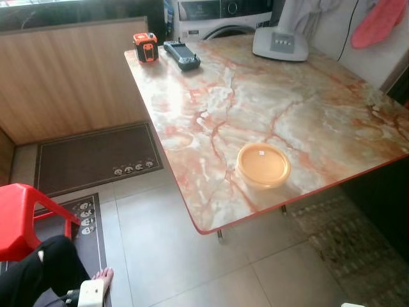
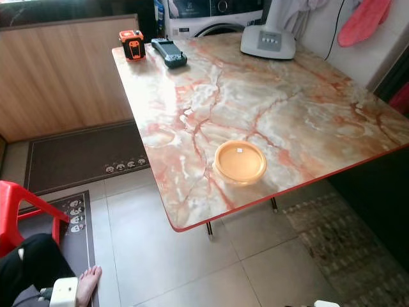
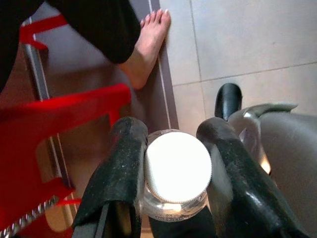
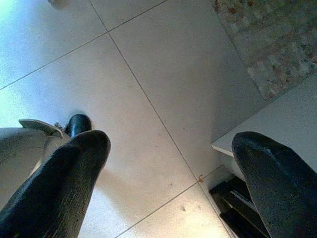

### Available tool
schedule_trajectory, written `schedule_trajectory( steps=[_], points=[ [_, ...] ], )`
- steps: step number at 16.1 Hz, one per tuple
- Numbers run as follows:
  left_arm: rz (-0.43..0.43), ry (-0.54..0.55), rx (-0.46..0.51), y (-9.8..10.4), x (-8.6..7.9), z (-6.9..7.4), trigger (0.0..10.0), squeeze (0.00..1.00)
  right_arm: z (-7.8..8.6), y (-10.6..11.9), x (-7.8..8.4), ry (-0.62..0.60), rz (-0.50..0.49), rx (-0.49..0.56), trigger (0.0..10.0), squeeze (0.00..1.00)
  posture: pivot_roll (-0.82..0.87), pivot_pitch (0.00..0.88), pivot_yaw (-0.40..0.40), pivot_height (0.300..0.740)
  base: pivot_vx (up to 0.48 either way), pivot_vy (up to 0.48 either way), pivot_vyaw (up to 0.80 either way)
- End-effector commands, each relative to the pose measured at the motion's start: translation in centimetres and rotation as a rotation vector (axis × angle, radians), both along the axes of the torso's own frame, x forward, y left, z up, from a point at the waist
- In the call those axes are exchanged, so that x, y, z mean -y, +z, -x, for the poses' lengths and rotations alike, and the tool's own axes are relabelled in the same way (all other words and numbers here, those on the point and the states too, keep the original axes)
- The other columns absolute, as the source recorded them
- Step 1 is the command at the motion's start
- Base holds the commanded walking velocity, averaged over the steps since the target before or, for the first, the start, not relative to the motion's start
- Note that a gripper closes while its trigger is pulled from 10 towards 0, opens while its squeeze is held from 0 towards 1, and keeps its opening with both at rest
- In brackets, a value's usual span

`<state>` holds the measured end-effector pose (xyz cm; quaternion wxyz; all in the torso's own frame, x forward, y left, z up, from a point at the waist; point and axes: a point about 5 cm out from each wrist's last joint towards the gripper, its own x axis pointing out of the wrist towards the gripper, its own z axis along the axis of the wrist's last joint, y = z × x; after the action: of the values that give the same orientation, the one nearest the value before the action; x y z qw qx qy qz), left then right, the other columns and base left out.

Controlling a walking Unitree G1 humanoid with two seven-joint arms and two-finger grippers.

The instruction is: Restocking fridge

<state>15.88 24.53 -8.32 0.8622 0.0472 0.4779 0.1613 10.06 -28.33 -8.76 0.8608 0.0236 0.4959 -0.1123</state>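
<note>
Jaws of the left gripper [image 3: 176,173] pinch a clear jar [image 3: 174,198] with a white ribbed lid [image 3: 177,166], one black finger on each side of the lid, held low above the tiled floor [image 3: 247,39]; what the jar holds cannot be made out. Jaws of the right gripper [image 4: 168,173] stand spread wide with nothing between them, hanging over the same pale tiles. Near the left gripper a person's bare foot [image 3: 148,47] rests at the edge of a dark mat [image 1: 89,224], beside a red plastic chair [image 1: 19,217]. Farther out, the marble-patterned desk [image 1: 307,109] carries a round orange container [image 1: 263,165] near its front edge, closed by a matching lid that hides its contents. At the far end lie an orange-and-black device [image 1: 146,47], a dark handheld unit [image 1: 182,55] just beside it, and a white appliance [image 1: 280,43].
</note>
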Motion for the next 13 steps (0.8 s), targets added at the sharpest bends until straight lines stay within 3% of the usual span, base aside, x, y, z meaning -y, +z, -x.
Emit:
schedule_trajectory(
  steps=[1, 4, 7, 13],
  points=[
    [0.012, 0.004, -0.055, -0.69, 0.28, 1.44, 10.0, 0.00, 0.61, -0.13, 0.14, -0.027, 0.002, -0.013, 10.0, 0.00, 0.12, 0.070, -0.041, 0.740, 0.000, 0.000, 0.00],
    [0.002, -0.024, -0.082, -0.83, 0.56, 1.56, 10.0, 0.00, 1.04, -0.15, 0.30, -0.078, -0.008, 0.000, 10.0, 0.00, 0.10, 0.072, -0.025, 0.740, 0.000, 0.000, 0.00],
    [0.007, -0.005, -0.051, -0.57, 0.64, 0.84, 10.0, 0.00, 1.14, -0.25, 0.04, -0.024, -0.018, -0.016, 10.0, 0.00, 0.10, 0.081, -0.020, 0.740, 0.000, 0.000, 0.00],
    [0.012, -0.051, -0.083, -0.87, 1.22, 1.19, 10.0, 0.00, 1.19, -0.36, -0.24, -0.035, -0.030, -0.011, 10.0, 0.00, 0.09, 0.049, 0.003, 0.740, 0.000, 0.000, 0.00]
  ],
)
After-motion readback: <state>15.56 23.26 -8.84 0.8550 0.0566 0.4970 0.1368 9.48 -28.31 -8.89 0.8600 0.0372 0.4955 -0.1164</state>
